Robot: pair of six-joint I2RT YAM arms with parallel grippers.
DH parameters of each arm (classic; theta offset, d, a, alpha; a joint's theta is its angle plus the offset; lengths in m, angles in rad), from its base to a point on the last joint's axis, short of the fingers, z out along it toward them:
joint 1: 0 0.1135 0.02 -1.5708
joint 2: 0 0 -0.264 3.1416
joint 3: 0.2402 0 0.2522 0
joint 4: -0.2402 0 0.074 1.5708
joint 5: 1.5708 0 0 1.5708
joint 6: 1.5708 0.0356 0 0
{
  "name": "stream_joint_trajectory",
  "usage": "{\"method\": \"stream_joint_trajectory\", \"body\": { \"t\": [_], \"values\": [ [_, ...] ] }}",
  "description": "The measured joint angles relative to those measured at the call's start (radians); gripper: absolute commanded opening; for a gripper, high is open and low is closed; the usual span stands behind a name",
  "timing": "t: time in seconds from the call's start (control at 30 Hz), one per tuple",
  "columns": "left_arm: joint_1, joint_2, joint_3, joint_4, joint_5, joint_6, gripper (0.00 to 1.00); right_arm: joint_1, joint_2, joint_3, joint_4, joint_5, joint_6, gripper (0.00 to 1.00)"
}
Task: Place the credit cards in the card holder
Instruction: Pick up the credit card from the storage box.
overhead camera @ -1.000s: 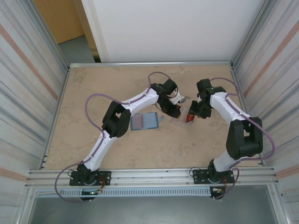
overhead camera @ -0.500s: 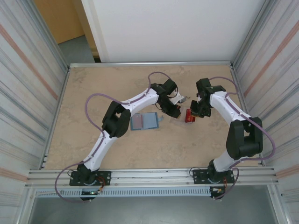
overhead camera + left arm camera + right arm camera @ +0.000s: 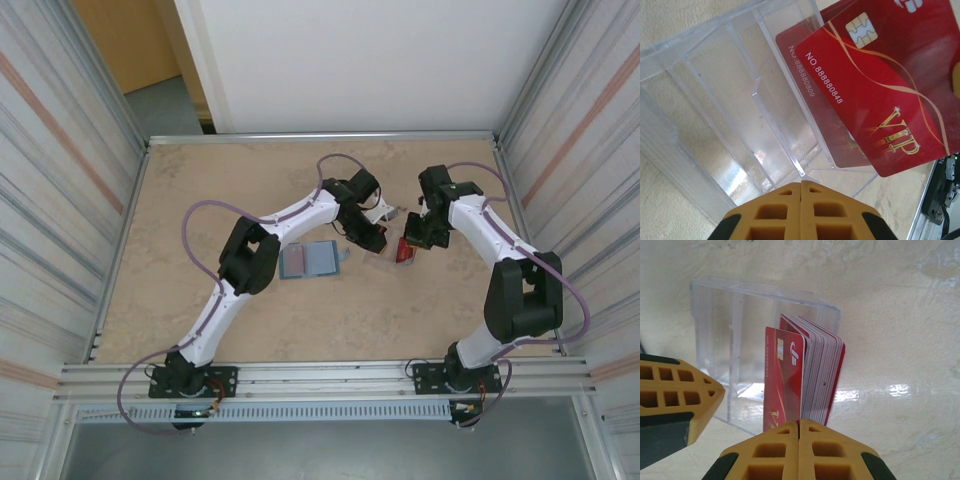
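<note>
Newly clenched right hand [image 3: 800, 424] on 1 credit card [image 3: 782, 377] (VIP lettering, left wrist); left hand [image 3: 801, 186] clenched.

Robot lab, bench-top test cell. Tells: two white-and-black arms, left arm [image 3: 300, 212] and right arm [image 3: 488, 232], bolted to an aluminium extrusion rail [image 3: 320, 378] at the near edge of a beige stone-look tabletop [image 3: 330, 320]. Extrusion also frames the table edges. Ribbed translucent side panels [image 3: 60, 180] close off both sides, with a plain white board [image 3: 370, 60] at the back. Purple cables [image 3: 183, 240] loop loose off the arms. A slotted cable duct [image 3: 320, 411] runs below the rail. Past the cell, top left: grey floor [image 3: 165, 105], orange wall [image 3: 120, 40].
</note>
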Motion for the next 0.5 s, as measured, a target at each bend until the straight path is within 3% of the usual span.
{"method": "stream_joint_trajectory", "body": {
  "t": [0.5],
  "values": [
    [0.0,0.0,0.0,0.0,0.0,0.0,0.02,-0.014,-0.025,-0.016,0.055,-0.103,0.01,0.0]
  ]
}}
